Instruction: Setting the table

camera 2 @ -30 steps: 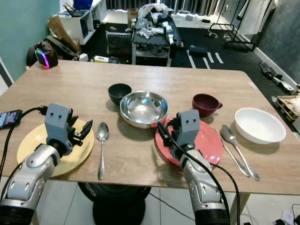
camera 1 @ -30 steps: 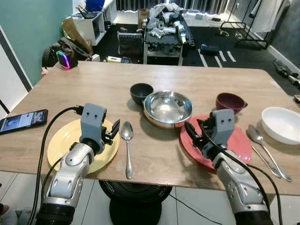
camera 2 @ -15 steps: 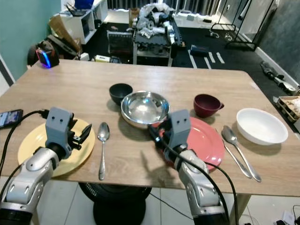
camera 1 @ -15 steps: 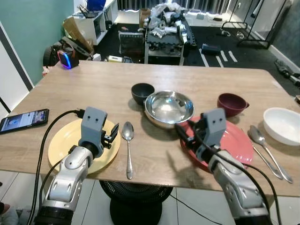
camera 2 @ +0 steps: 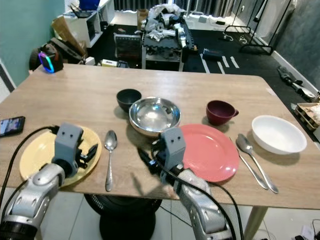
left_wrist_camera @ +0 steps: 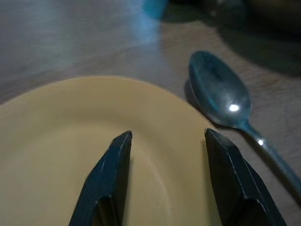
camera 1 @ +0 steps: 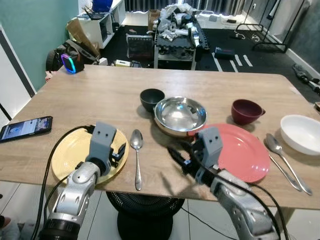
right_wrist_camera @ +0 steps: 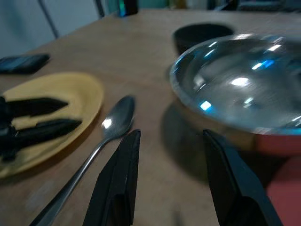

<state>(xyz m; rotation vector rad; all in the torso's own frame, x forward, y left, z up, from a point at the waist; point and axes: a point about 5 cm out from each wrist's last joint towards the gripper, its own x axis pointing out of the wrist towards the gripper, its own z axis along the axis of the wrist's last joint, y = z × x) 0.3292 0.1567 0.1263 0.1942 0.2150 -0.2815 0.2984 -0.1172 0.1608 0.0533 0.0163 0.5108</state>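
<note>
Both silver arms reach forward from the near edge of the bench, forearms angled up and inward. The left end effector (camera 1: pixel 120 151) sits low at the near left, its two black fingers (left_wrist_camera: pixel 109 175) spread apart and pointing right and slightly away. A black cable loops from its grey wrist housing back along the arm. The right end effector (camera 1: pixel 179 158) is near the middle of the bench's near side, pointing left toward the other arm, its fingers (right_wrist_camera: pixel 121 176) likewise parted with a clear gap between them. Both are empty.
</note>
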